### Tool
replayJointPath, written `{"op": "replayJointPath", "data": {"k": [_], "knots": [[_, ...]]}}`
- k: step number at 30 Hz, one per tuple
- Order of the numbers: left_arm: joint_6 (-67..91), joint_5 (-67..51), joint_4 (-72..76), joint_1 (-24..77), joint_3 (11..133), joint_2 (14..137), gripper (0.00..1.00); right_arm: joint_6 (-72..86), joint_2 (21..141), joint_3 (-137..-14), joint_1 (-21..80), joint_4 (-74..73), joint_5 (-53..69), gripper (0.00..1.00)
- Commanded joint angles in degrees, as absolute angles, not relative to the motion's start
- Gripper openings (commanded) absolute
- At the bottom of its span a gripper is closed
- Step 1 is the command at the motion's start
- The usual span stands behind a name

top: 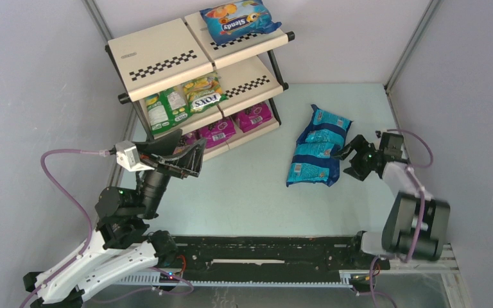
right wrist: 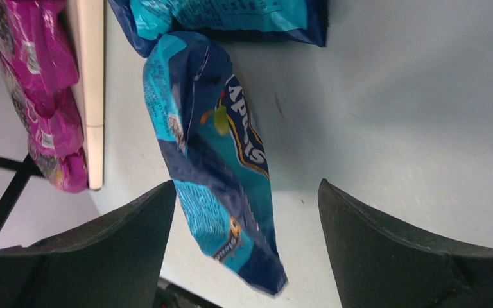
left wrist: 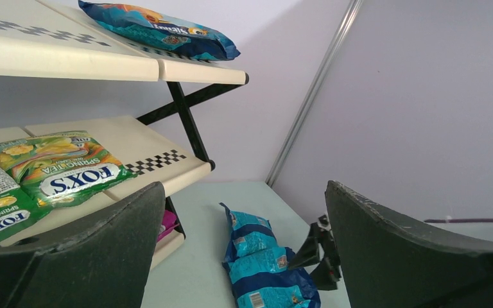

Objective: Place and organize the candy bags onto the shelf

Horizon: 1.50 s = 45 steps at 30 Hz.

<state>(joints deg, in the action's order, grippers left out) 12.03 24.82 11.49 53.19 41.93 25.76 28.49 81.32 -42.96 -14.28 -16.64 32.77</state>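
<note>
The shelf (top: 160,54) stands at the far left. A blue bag with orange fruit art (top: 239,19) lies on its top tier. Green-yellow bags (top: 180,102) lie on the middle tier and magenta bags (top: 234,125) on the bottom one. A pile of teal-blue candy bags (top: 318,146) lies on the table right of the shelf. My right gripper (top: 345,163) is open at the pile's right edge. In the right wrist view the end of one teal bag (right wrist: 218,160) sits between its spread jaws, ungripped. My left gripper (top: 189,146) is open and empty, by the shelf's lower left front.
Grey walls close the table in on three sides, with a metal corner post (top: 407,45) at the back right. The black rail (top: 263,253) with both arm bases runs along the near edge. Bare pale-green table (top: 244,186) lies between shelf and pile.
</note>
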Motion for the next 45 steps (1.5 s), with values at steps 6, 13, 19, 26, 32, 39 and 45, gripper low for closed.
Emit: {"op": "replayJointPath", "data": {"k": [6, 13, 19, 26, 32, 39, 45], "knots": [[11.7, 24.9, 13.2, 52.8, 41.3, 25.7, 1.0, 30.0, 91.8, -46.4, -6.8, -8.7, 41.9, 0.62], [11.7, 25.1, 13.3, 52.9, 41.1, 26.4, 1.0, 40.5, 84.9, -35.1, 10.7, 4.7, 38.7, 0.62], [12.2, 24.6, 13.3, 52.9, 41.1, 27.0, 1.0, 44.2, 82.9, -30.7, 11.6, 7.1, 33.8, 0.79], [12.0, 24.6, 13.2, 52.8, 41.2, 26.8, 1.0, 50.3, 82.4, -25.5, 3.3, 18.9, 40.1, 0.9], [12.2, 24.3, 13.2, 52.9, 41.2, 26.8, 1.0, 52.8, 86.8, -26.9, 1.2, 24.1, 42.0, 0.92], [12.0, 24.6, 13.1, 52.9, 41.3, 26.7, 1.0, 62.2, 94.1, -27.1, 4.4, 36.5, 38.8, 0.91], [11.8, 24.9, 13.2, 52.9, 41.2, 25.7, 1.0, 64.7, 98.3, -27.0, 7.8, 41.1, 34.2, 0.9]]}}
